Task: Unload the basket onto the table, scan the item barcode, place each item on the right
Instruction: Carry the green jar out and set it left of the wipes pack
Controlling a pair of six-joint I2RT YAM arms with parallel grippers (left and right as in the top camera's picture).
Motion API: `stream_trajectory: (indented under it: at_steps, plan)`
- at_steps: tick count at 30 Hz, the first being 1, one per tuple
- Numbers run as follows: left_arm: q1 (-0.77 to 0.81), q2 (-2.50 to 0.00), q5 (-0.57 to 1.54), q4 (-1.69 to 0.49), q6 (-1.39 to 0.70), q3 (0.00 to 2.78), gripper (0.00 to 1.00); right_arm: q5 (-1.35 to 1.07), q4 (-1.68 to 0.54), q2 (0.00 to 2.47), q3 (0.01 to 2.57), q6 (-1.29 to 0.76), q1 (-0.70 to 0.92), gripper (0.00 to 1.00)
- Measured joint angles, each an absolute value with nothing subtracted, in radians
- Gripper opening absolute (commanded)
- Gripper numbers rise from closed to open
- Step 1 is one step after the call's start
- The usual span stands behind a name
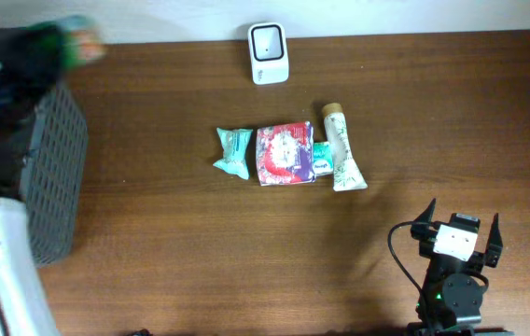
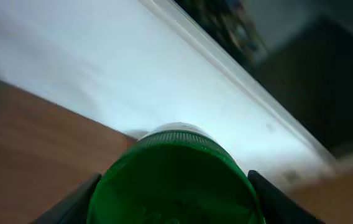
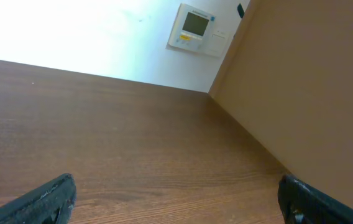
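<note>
- The left tool [image 2: 173,182] is clenched on a green bottle [image 2: 176,152]. In the left wrist view its dark fingers [image 2: 64,211] sit against both sides of the round body, and the ribbed top points away from the camera.
- From overhead the bottle shows only as a green blur at the far left corner, above the far end of the grey basket [image 1: 60,177]. It is held clear of the tabletop [image 1: 153,261], which looks like a carrying hold, not a setting down.
- The white scanner [image 1: 269,53] stands at the far edge of the tabletop with its dark window facing up, well apart from the bottle. I judge that the bottle has to go there with its barcode turned to that window. No barcode shows on it in any view.
- Four other goods lie in a row in the middle: a teal packet [image 1: 233,152], a red pouch [image 1: 285,153], a small green packet [image 1: 322,159] and a tube [image 1: 342,147]. They are packed close together, probably lined up to wait their turn.
- The right tool [image 1: 458,224] is released, with its jaws wide and nothing between them. It sits at the near right, well apart from the row. It seems parked there so the left arm has a free path to the scanner.
</note>
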State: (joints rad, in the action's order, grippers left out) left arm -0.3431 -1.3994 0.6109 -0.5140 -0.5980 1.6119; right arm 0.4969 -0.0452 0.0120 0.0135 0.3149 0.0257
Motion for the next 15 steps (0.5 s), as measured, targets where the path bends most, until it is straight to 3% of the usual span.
stream_trajectory:
  at_steps: [4, 7, 10, 15]
  plan:
    - [-0.058, -1.399, 0.440, -0.568, -0.527, 1.612, 0.52, 0.497, -0.045, 0.012, 0.014, 0.314, 0.026, 0.99]
    - [0.142, -1.421, 0.161, -0.665, -0.462, 1.612, 0.54, 0.497, -0.045, 0.012, 0.014, 0.315, 0.026, 0.99]
    - [0.218, -1.535, -0.070, -0.751, -0.390, 1.612, 0.49, 0.497, -0.045, 0.012, 0.014, 0.315, 0.026, 0.98]
    - [0.222, -1.749, -0.159, -0.812, -0.354, 1.612, 0.52, 0.497, -0.045, 0.012, 0.014, 0.315, 0.026, 0.99]
